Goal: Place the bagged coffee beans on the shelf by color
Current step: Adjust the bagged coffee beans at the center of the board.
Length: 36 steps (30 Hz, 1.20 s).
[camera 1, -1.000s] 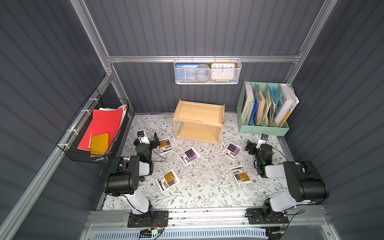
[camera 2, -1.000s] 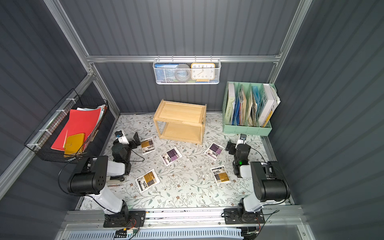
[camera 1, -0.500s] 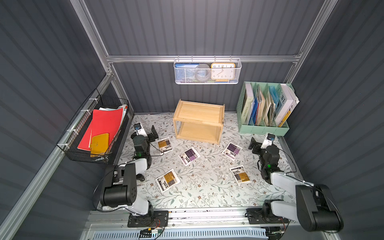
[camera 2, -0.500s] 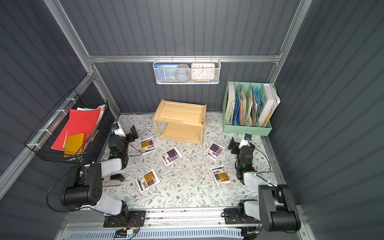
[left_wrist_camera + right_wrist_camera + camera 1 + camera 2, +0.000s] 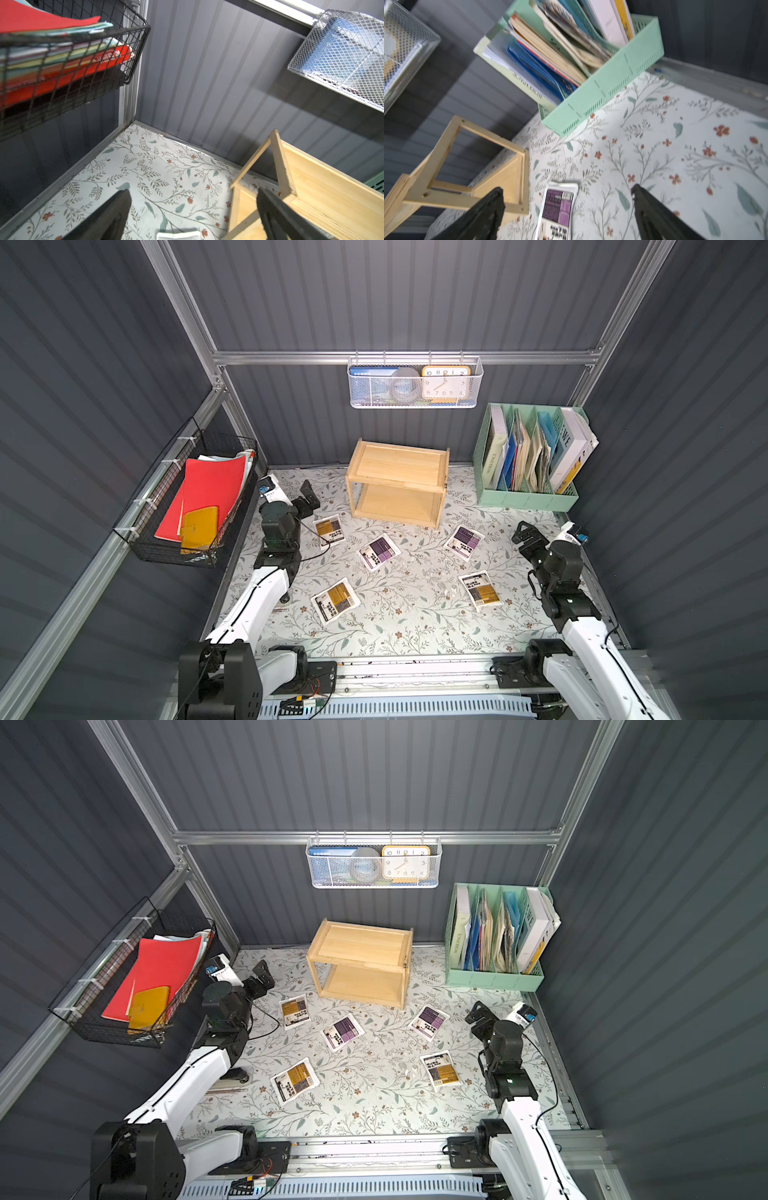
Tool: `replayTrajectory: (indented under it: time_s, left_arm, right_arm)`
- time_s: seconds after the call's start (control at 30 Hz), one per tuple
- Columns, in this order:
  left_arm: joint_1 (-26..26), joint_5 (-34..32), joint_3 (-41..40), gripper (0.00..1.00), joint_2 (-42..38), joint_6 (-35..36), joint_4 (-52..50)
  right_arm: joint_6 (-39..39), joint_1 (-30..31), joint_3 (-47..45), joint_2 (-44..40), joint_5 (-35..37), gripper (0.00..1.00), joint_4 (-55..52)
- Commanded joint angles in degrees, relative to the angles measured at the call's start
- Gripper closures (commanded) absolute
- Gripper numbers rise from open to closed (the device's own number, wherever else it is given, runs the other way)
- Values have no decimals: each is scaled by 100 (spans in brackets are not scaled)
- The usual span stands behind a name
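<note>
Left gripper [image 5: 309, 496] and right gripper [image 5: 524, 537] have swung out from folded, both spread, empty. Five bags [image 5: 378, 551] loose on mid tabletop [image 5: 415, 626]; shelf [image 5: 399, 464] at back edge, bare. Sorting not begun.

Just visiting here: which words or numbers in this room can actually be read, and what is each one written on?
"WORKSPACE": spine of a pale book in the mint-green file organizer.
"10 11 12 1 2", "9", "3", "8 7 6 5 4": face of the orange clock in the white wire basket.
Too small to read: black print on the bagged coffee beans.
Blurred: white line on the blue box.
</note>
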Motion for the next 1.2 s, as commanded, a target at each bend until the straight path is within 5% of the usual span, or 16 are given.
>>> replayTrajectory:
  time_s: [0.0, 0.23, 0.5, 0.9, 1.17]
  left_arm:
    - [-266, 131, 78, 0, -236, -675, -1023]
    - [-855, 678, 61, 0, -471, -1143, -1859]
    - [-1391, 1068, -8, 0, -501, -1279, -2516]
    - [-2530, 927, -174, 0, -29, -1784, -2168]
    - [-3167, 702, 5, 0, 518, -1975, -1978]
  right_arm:
    - [439, -4, 368, 136, -951, 1, -1566]
    - [475, 5, 460, 576, -2316, 1, -3073]
    - [268, 1, 190, 434, -1768, 1, -3860]
    - [324, 227, -57, 1054, -2469, 1, -3506]
    - [965, 1453, 25, 1863, -2205, 2, -2617]
